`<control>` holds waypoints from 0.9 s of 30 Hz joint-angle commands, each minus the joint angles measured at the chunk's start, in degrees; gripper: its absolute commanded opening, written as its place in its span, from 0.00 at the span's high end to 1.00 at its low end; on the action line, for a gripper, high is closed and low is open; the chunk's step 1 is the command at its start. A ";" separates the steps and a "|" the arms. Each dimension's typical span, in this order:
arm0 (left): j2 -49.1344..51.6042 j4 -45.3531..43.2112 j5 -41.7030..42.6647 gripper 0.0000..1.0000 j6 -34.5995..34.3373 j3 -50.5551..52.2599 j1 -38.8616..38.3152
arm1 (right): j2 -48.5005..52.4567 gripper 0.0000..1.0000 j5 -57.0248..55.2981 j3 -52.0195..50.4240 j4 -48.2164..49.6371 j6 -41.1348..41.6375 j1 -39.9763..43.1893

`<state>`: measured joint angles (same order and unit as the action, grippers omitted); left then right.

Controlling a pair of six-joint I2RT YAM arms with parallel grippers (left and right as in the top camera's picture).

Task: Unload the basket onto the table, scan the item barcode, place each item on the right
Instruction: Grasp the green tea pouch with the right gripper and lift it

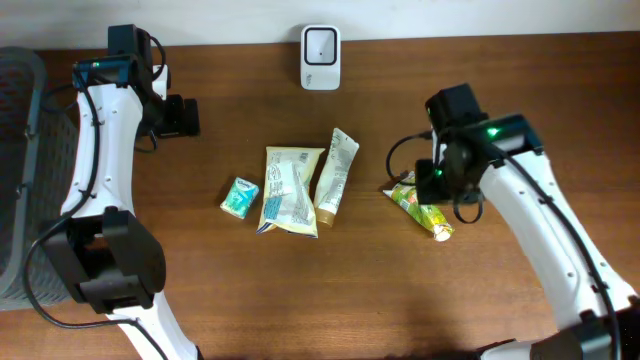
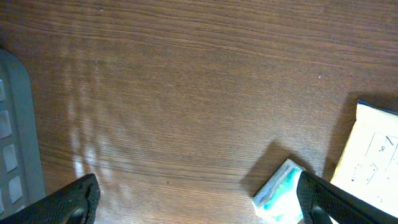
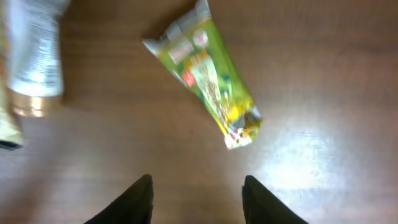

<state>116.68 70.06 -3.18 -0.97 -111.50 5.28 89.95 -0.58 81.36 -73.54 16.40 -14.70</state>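
Observation:
Several items lie mid-table: a green and yellow packet (image 1: 422,208), a cream tube (image 1: 337,172), a yellow-white pouch (image 1: 290,190) and a small teal packet (image 1: 240,197). The white barcode scanner (image 1: 320,58) stands at the back edge. My right gripper (image 1: 432,180) hovers over the green packet. In the right wrist view the green packet (image 3: 205,81) lies flat on the wood ahead of the right gripper (image 3: 198,194), which is open and empty. My left gripper (image 1: 188,116) is at the back left. Seen from its wrist, the left gripper (image 2: 199,202) is wide open, with the teal packet (image 2: 280,193) by its right finger.
A grey mesh basket (image 1: 18,170) stands at the table's left edge, its rim (image 2: 22,143) showing in the left wrist view. The pouch's corner (image 2: 373,155) is at the right there. The tube's gold cap (image 3: 31,102) lies left of the right gripper.

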 commanded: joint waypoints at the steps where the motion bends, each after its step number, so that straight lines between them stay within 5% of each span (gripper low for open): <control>1: -0.44 0.04 0.61 0.01 -0.33 0.15 0.04 | -0.48 0.39 -1.07 -7.69 5.62 -0.20 0.22; 3: -0.44 0.07 0.59 0.01 -0.33 0.15 0.04 | -0.44 0.29 -0.87 -13.20 11.06 -0.74 1.25; 7: -0.44 0.07 0.59 0.01 -0.33 0.15 0.04 | -0.11 0.29 6.03 -18.23 15.45 -8.24 6.95; 14: -0.44 0.07 0.59 0.01 -0.33 0.15 0.04 | 11.82 0.30 0.85 -18.53 17.70 -13.20 6.86; 17: -0.44 0.07 0.59 0.01 -0.33 0.15 0.04 | 17.86 0.60 -1.27 -18.53 18.56 -13.18 6.91; 18: -0.44 0.04 0.59 0.01 -0.33 0.15 0.04 | 18.10 0.62 -1.46 -18.53 18.53 -13.09 6.91; 21: -0.44 0.07 0.59 0.01 -0.33 0.15 0.04 | 18.08 0.96 -0.55 -17.66 17.99 -9.97 6.91; 24: -0.44 0.07 0.59 0.01 -0.33 0.15 0.04 | 16.63 0.96 5.79 -13.40 15.69 -14.19 6.84; 27: -0.44 0.07 0.59 0.01 -0.33 0.15 0.04 | 16.24 0.96 32.15 -12.02 15.82 -31.43 6.84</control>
<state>116.68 70.06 -3.20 -0.97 -111.50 5.28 106.89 11.51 67.44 -57.78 -2.61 -7.90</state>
